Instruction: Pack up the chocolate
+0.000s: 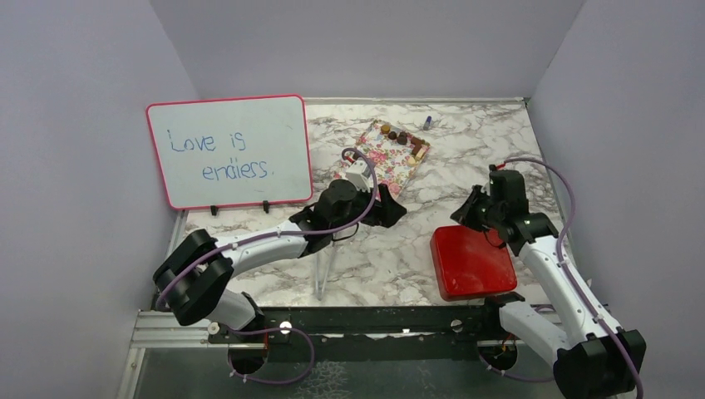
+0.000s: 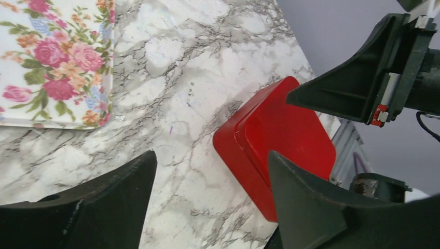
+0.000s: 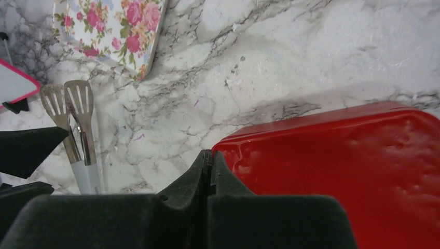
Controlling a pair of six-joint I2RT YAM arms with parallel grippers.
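Note:
The chocolate point(image 1: 402, 139) is several small brown and cream pieces at the far end of the floral tray point(image 1: 384, 163); neither wrist view shows them. A closed red box point(image 1: 471, 262) lies at the near right. My left gripper point(image 1: 394, 209) hovers between tray and box, open, with only marble between its fingers point(image 2: 210, 156). My right gripper point(image 1: 465, 214) hangs over the red box's far left corner point(image 3: 337, 166), shut on nothing point(image 3: 209, 155). The left wrist view has the red box point(image 2: 283, 132) ahead and a corner of the tray point(image 2: 57, 62) at the upper left.
Metal tongs point(image 1: 324, 264) with a white handle lie on the marble under the left arm, also in the right wrist view point(image 3: 78, 119). A pink-framed whiteboard point(image 1: 229, 150) stands at the left. A small blue-capped object point(image 1: 428, 122) lies beyond the tray. Grey walls enclose the table.

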